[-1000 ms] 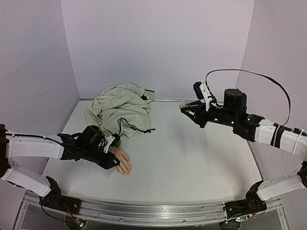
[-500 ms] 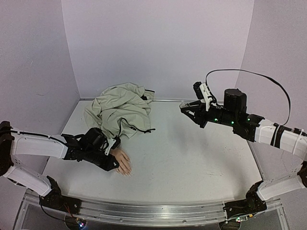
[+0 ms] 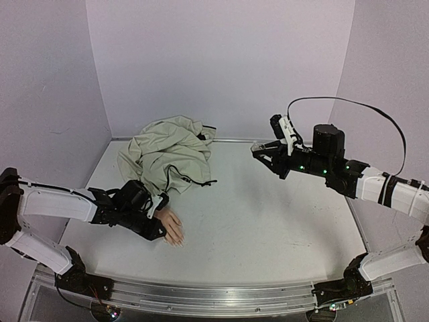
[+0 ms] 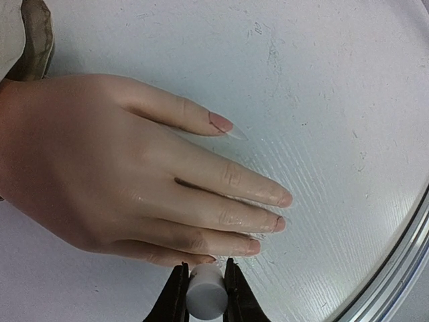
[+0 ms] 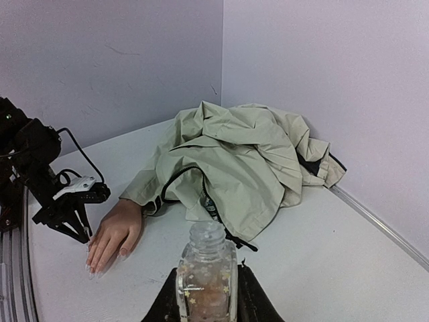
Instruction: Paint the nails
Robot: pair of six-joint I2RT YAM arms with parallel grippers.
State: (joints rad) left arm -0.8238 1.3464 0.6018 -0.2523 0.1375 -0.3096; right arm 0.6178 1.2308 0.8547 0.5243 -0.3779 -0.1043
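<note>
Mannequin hand [image 4: 114, 174]: palm down on tabletop [image 3: 268, 215], front left, wrist in beige jacket [image 3: 167, 154] sleeve. The nails [image 4: 221, 123]: pale, at the fingertips (one long and pointed).
Left end effector [image 3: 159, 228]: clamped on small white cylinder [image 4: 206, 298], just beside an outer finger.
Right end effector [image 3: 260, 151]: raised at right, clamped on clear glass bottle [image 5: 206, 268], neck open.

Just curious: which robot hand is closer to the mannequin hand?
Left. The left hand sits right beside the mannequin hand, gripping a white cylinder; the right hand is far across the table, holding a glass bottle.
</note>
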